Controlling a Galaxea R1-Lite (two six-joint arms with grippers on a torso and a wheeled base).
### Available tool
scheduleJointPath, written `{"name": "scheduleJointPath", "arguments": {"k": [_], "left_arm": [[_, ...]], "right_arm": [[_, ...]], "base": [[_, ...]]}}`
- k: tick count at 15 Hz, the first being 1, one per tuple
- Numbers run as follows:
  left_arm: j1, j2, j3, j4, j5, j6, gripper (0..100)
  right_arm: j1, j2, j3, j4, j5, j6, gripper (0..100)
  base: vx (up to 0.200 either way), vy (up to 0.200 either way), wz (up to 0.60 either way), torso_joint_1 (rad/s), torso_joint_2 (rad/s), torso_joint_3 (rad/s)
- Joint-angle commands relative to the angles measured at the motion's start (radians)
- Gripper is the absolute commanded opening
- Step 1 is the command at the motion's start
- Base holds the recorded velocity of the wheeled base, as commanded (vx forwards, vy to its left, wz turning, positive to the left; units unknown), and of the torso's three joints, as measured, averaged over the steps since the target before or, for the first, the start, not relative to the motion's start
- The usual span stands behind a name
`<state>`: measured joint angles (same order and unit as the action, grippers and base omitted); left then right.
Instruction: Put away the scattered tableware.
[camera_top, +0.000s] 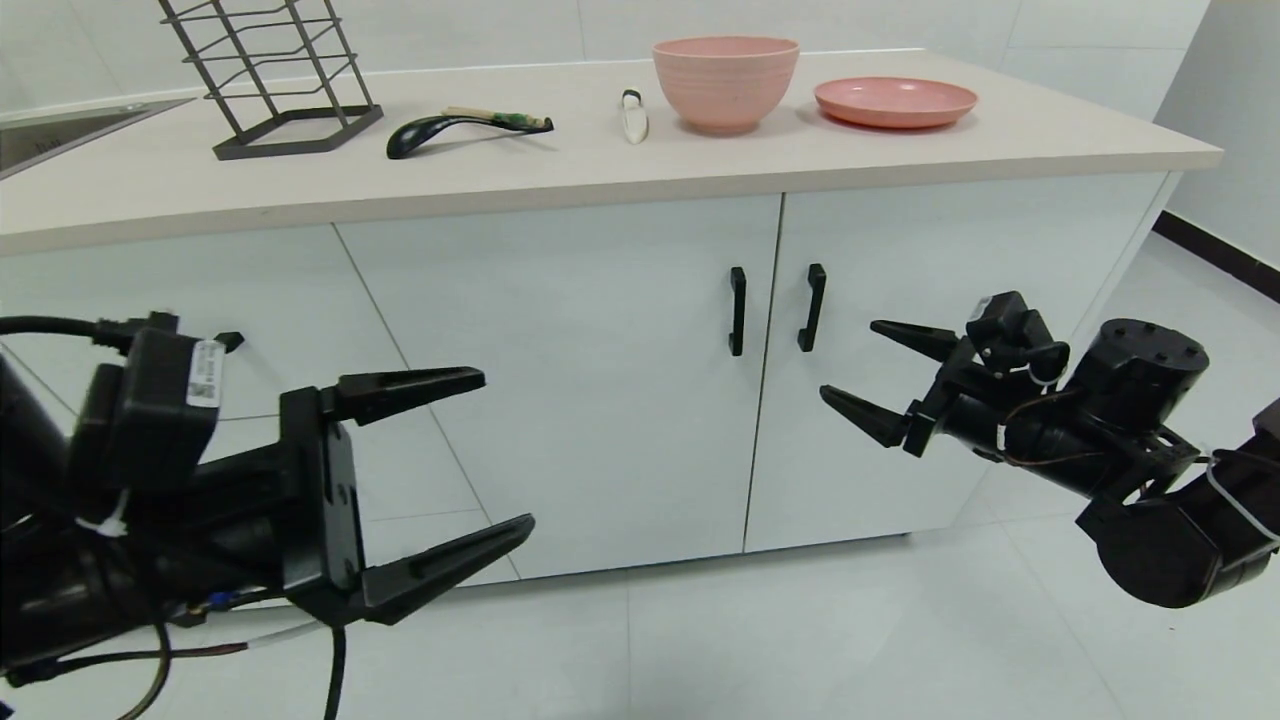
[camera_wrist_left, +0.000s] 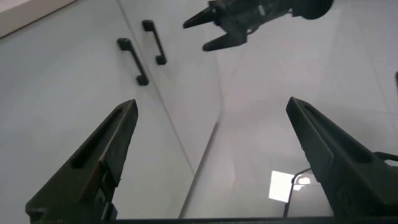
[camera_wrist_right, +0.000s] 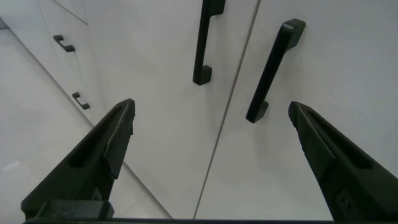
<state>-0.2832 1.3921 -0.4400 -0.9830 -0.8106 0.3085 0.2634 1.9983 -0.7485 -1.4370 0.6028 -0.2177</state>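
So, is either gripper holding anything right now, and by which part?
Nothing is held. The left gripper and the right gripper both have their jaws open and empty, in front of the cabinet doors.

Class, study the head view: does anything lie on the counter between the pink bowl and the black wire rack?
Yes. Two items lie between them on the counter: a white utensil close beside the pink bowl, and a black spoon nearer the wire rack. The pink plate sits on the bowl's far side, out of that line.
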Motion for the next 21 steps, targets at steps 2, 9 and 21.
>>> {"name": "scheduleJointPath", "arguments": {"k": [2, 9, 21], "left_arm": [[-0.05, 0.134, -0.072, -0.003, -0.019, 0.0, 100], [-0.168, 0.321, -0.261, -0.02, -0.013, 0.0, 100], [-0.292, 0.567, -0.588, -0.072, 0.048, -0.022, 100]], "right_arm": [[0.004, 0.043, -0.051, -0.002, 0.003, 0.0, 100], [0.02, 0.131, -0.181, -0.005, 0.011, 0.0, 100], [0.02, 0.24, -0.345, -0.006, 0.029, 0.0, 100]], "base": [[0.0, 0.0, 0.0, 0.0, 0.0, 0.0], [0.0, 0.0, 0.0, 0.0, 0.0, 0.0], [0.0, 0.0, 0.0, 0.0, 0.0, 0.0]]}}
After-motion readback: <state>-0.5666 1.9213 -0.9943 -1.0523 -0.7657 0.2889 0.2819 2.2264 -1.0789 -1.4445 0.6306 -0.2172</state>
